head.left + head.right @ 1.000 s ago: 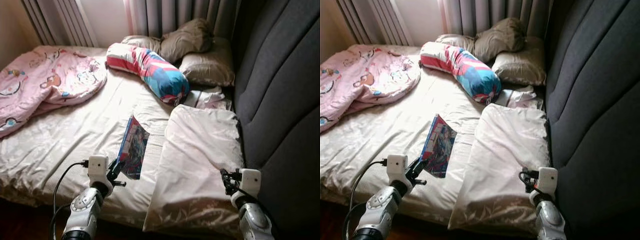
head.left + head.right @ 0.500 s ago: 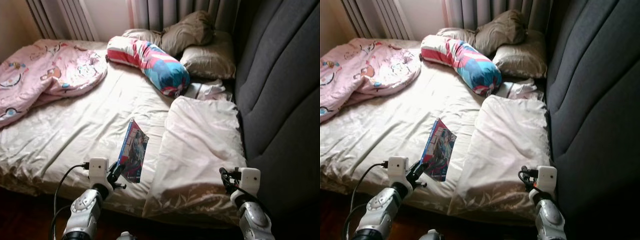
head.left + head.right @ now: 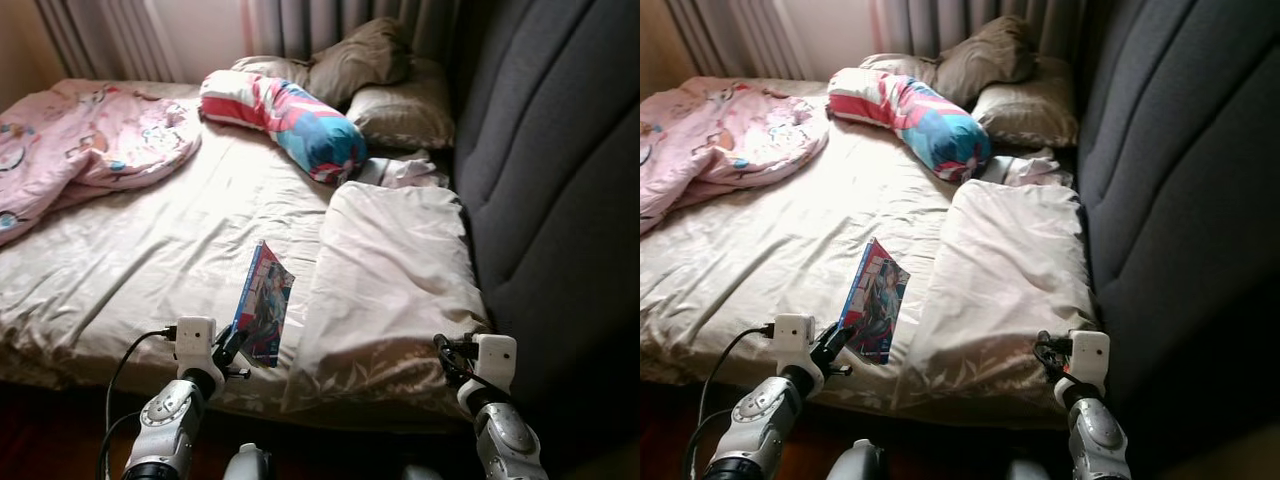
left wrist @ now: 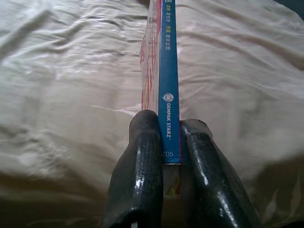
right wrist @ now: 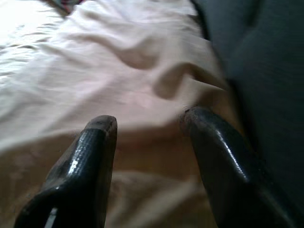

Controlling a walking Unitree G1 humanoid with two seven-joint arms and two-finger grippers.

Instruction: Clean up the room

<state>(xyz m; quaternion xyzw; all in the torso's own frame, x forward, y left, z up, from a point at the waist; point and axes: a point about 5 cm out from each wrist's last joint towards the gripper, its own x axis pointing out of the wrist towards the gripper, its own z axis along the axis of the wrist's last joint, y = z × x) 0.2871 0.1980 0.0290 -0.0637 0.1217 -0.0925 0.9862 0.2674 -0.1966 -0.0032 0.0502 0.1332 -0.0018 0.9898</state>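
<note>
We look down on a bed (image 3: 150, 270) covered in a shiny cream sheet, with a dark grey padded headboard (image 3: 560, 180) running along its right edge.

Our left gripper (image 4: 164, 142) is clamped on a thin book (image 3: 264, 312), pinching its blue spine between two black fingers (image 4: 140, 166). The book stands on edge, its colourful illustrated cover facing right, just above the near edge of the bed and left of a large cream pillow (image 3: 390, 280). In the left wrist view the spine reads "GEMPAK STARZ" and the book runs straight away from the fingers over the sheet.

Our right gripper (image 5: 147, 142) hovers at the near right corner of the bed, beside the headboard. Its two fingers are spread apart with nothing between them, and the cream pillow lies beyond them.

At the far left corner lies a crumpled pink blanket (image 3: 80, 150) printed with cartoon figures. Along the far edge rests a bolster (image 3: 285, 120) striped in red, white and blue. Behind it, near the far right corner, sit two brown pillows (image 3: 385, 90), one stacked partly on the other. A small crumpled white cloth (image 3: 410, 172) lies between the bolster and the large cream pillow. Grey curtains (image 3: 300, 25) hang behind the bed.
</note>
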